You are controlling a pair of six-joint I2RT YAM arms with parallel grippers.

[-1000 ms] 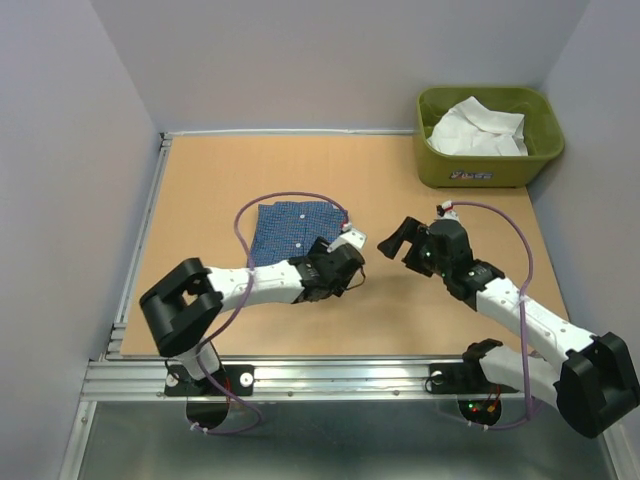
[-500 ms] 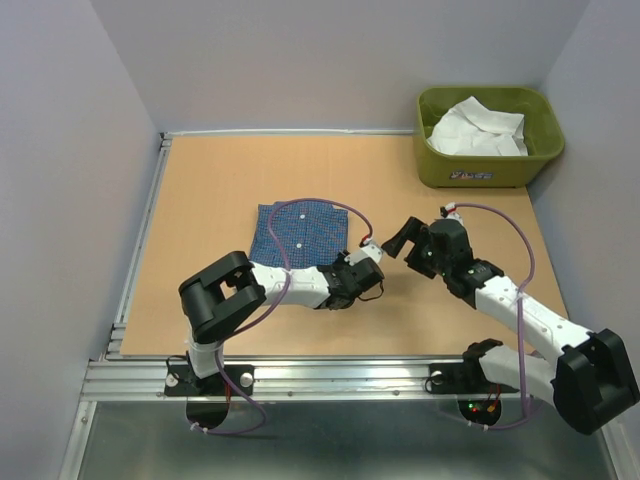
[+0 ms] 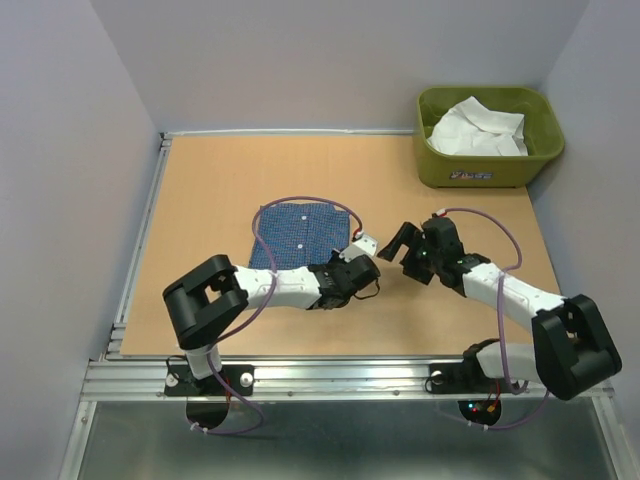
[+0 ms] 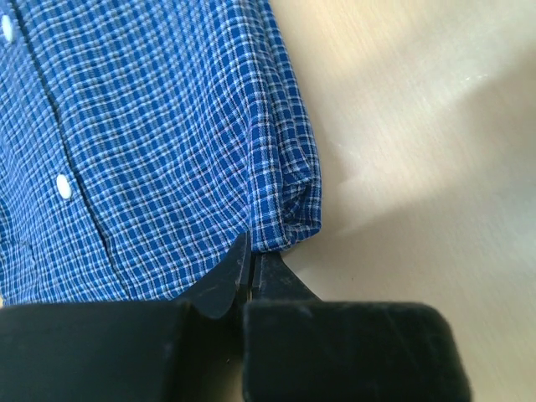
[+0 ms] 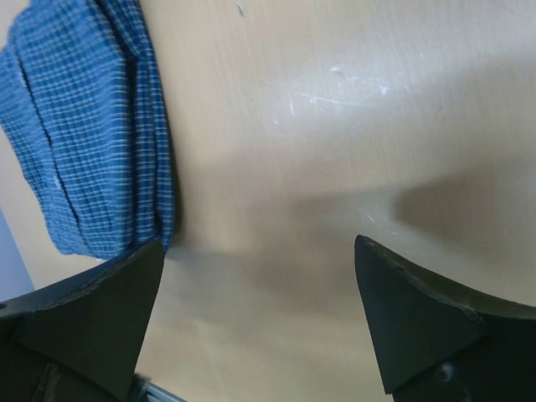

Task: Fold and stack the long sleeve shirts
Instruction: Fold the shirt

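Item 1: the table (image 3: 200, 190) is lying under both pincers and carrying everything else.

Item 2: the olive-green tub (image 3: 480, 172) is sitting well beyond the right pincer (image 5: 260, 241), off toward the far right corner.

Item 3: the blue shirt (image 3: 300, 228) is lying flat as a folded rectangle directly ahead of the left pincer (image 4: 249, 260), with its near right corner at the tips. From the right pincer it is lying just off the left finger.

Item 4: the white shirt (image 3: 478, 128) is lying crumpled inside the tub, well apart from both pincers.

Item 5: the right pincer is hanging over bare table with its jaws spread wide, gripping nothing.

Item 6: the left pincer is sitting with its jaws pressed together on the hem at that corner. I am reading this as a nip on the cloth, though little of it is showing between the tips.

Progress, as I am judging it: the blue shirt is looking folded or nearly so. The white shirt is waiting to be taken out and folded, and nothing is stacked yet, so I am putting the job at about halfway.
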